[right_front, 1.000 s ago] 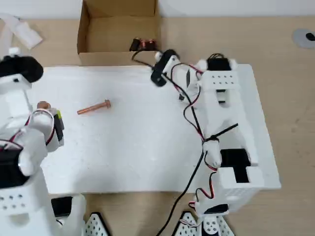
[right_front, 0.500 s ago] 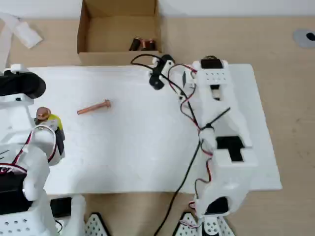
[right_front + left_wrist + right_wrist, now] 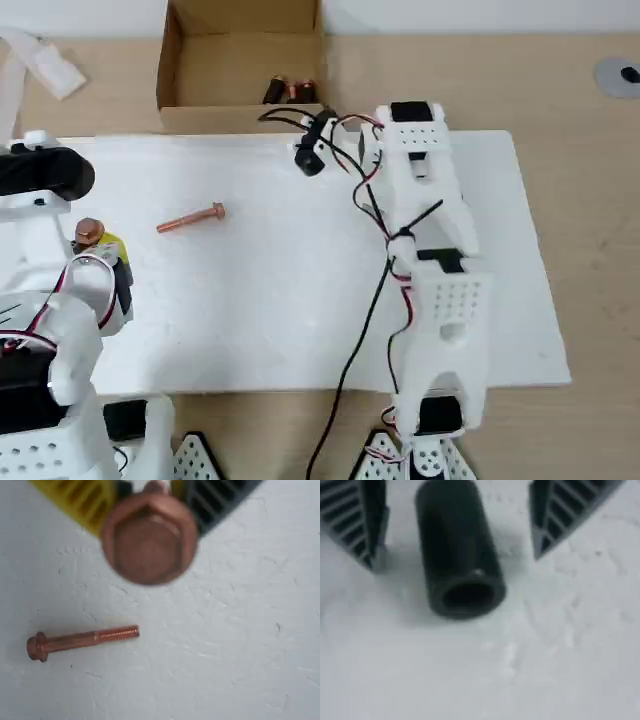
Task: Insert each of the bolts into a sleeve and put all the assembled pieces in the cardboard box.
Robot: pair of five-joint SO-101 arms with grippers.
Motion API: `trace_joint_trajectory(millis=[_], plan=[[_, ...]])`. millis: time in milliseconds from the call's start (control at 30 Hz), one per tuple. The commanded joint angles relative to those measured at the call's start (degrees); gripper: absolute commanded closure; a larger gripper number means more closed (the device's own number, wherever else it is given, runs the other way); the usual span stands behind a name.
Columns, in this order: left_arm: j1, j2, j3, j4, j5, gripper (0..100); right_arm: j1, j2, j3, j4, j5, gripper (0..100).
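White foam sheet (image 3: 260,320) on a wooden table, described near to far.

Near left: the left gripper (image 3: 100,240) pinches a copper bolt (image 3: 88,230) just under its head. The shank is hidden.

Just beyond it, a loose bolt (image 3: 190,219) lies flat on the foam, apart from both arms.

Farther off, right of centre: the right gripper (image 3: 456,555), fingers spread, straddles a black sleeve (image 3: 462,575) lying on the foam. Neither finger touches it.

Far edge: the open cardboard box (image 3: 175,70), with assembled pieces (image 3: 290,90) at its near wall.

Step in hand, as judged: taking up the sleeve so that the held bolt can be inserted. The next move calls for closing across the sleeve's barrel, lifting it, and turning its bore to line up with the bolt's axis.

The right wrist view shows the sleeve's open bore and the gap at each finger, which the high view leaves indistinct among cables. The left wrist view shows the hexagonal head and the loose bolt's thread. The high view supplies the box and how far apart the arms stand.
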Motion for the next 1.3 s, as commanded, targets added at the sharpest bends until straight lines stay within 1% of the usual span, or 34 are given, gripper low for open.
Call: trace_joint_trajectory(millis=[0, 167, 300, 367, 533, 600, 767, 900, 1067, 1167, 1267], plan=[[0.53, -0.57, -0.18, -1.32, -0.35, 99, -0.66, 4.53, -8.40, 3.60, 0.79, 76.2], [0.62, -0.57, -0.18, -1.32, -0.35, 99, -1.01, 10.77, -16.92, 10.99, 3.08, 76.3], [0.62, -0.57, -0.18, -1.14, -0.35, 99, -1.01, 13.76, -21.76, 14.33, 3.60, 76.5], [0.53, -0.57, -0.18, -1.05, -0.35, 99, -0.92, 14.29, -22.20, 14.51, 3.60, 80.5], [0.53, -0.66, -0.18, -0.97, -0.35, 99, -1.01, 14.55, -22.11, 14.59, 3.16, 98.9], [0.53, -0.66, -0.18, -0.97, -0.35, 99, -1.01, 14.46, -22.37, 14.59, 2.73, 98.3], [0.88, -0.66, -0.62, -0.97, -0.35, 99, -0.92, 13.14, -22.73, 14.59, -1.14, 98.9], [0.97, -0.66, -1.93, -1.05, -0.35, 99, -1.10, 5.76, -22.73, 14.59, -6.24, 98.9], [1.05, -0.66, -2.29, -1.32, -0.35, 99, -1.10, -11.30, -20.62, 14.68, -10.37, 98.9], [1.05, -0.66, -3.52, -1.23, -0.09, 99, -1.19, -23.16, -14.20, 14.68, -13.36, 98.9], [1.05, -0.66, -4.84, -1.05, -0.09, 99, -1.19, -36.09, -3.30, 14.68, -16.09, 98.8]])
